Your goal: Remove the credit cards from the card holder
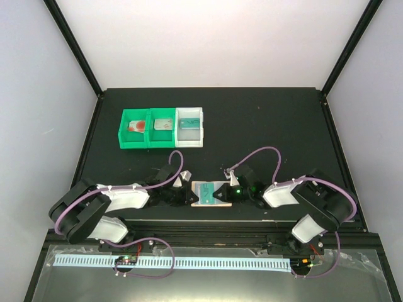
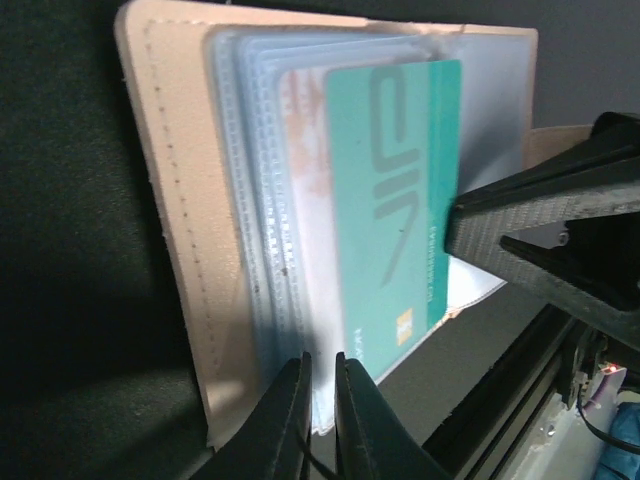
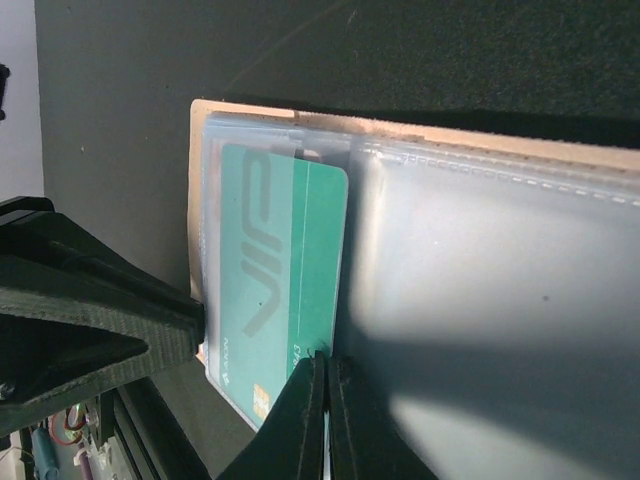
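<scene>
Credit cards (image 1: 165,124) lie in three bins (image 1: 150,146). I've one teal card (image 2: 390,200) left in the card holder (image 2: 170,200), at the table (image 1: 264,126) near edge. There my left claw (image 2: 322,395) pinches its edge; my right claw (image 3: 325,385) is closed at the card (grip unclear).

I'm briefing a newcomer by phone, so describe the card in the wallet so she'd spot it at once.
Near the front edge of the black table lies an open tan wallet. In its clear sleeves sits the card. The sleeves and cover are pale; it alone is solid teal, with big VIP lettering and a small gold chip.
</scene>
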